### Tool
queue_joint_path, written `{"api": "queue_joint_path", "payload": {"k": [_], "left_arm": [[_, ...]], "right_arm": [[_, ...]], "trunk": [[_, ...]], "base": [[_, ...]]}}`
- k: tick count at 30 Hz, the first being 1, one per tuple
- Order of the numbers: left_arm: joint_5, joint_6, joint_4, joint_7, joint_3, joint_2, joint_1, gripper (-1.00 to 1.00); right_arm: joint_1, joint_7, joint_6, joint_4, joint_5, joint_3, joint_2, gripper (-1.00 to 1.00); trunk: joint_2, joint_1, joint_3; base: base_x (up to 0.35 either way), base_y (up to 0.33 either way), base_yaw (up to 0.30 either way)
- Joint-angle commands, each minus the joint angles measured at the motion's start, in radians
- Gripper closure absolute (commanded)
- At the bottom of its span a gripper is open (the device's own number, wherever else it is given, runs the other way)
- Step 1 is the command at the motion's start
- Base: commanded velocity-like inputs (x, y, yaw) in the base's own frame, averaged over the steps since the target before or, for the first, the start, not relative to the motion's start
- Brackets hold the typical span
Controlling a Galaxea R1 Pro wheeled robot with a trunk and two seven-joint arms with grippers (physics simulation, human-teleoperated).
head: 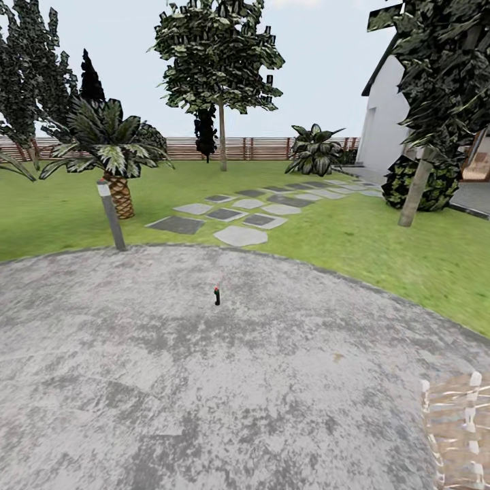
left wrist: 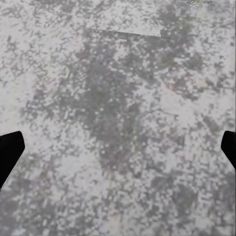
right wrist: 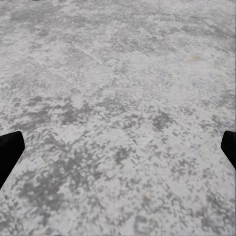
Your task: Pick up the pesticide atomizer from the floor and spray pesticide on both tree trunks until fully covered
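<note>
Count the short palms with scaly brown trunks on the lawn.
1. The short palm with a scaly brown trunk stands on the green lawn at the left, just behind the grey post. Others may be hidden beyond the picture's edge.

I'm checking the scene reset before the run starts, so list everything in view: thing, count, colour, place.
pesticide atomizer: one, dark with a reddish top, upright on the paving, centre.
floor: one, mottled grey stone paving, whole foreground.
lawn: one, green, beyond the paving.
stepping stones: several, pale and dark grey, across the lawn.
post: one, grey with a white top, leaning, left paving edge.
palm: one, green fronds, brown trunk, behind the post.
thick-trunked tree: one, pale grey-brown trunk, right lawn.
thin-stemmed tree: one, dark leaves, by the fence.
fence: one, brown slats, far edge.
house: one, white, far right.
left gripper: black fingertips wide apart, over paving.
right gripper: black fingertips wide apart, over paving.
</note>
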Motion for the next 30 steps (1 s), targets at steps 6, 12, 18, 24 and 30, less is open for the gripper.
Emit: {"api": "queue_joint_path", "payload": {"k": [6,12,18,24,30], "left_arm": [[0.000,0.000,0.000,0.000,0.000,0.000,0.000,-1.00],[0.000,0.000,0.000,0.000,0.000,0.000,0.000,-1.00],[0.000,0.000,-0.001,0.000,0.000,0.000,0.000,-1.00],[0.000,0.000,-0.001,0.000,0.000,0.000,0.000,-1.00],[0.000,0.000,-0.001,0.000,0.000,0.000,0.000,-1.00]], "right_arm": [[0.000,0.000,0.000,0.000,0.000,0.000,0.000,-1.00],[0.000,0.000,0.000,0.000,0.000,0.000,0.001,-1.00],[0.000,0.000,0.000,0.000,0.000,0.000,0.001,-1.00],[0.000,0.000,0.000,0.000,0.000,-0.001,0.000,-1.00],[0.000,-0.001,0.001,0.000,0.000,-0.001,0.000,-1.00]], "trunk": [[0.000,0.000,0.000],[0.000,0.000,0.000],[0.000,0.000,0.000],[0.000,0.000,0.000],[0.000,0.000,0.000]], "base": [[0.340,0.000,0.000],[0.340,0.067,0.000],[0.339,0.113,0.000],[0.338,0.124,0.000],[0.334,0.133,0.000]]}}
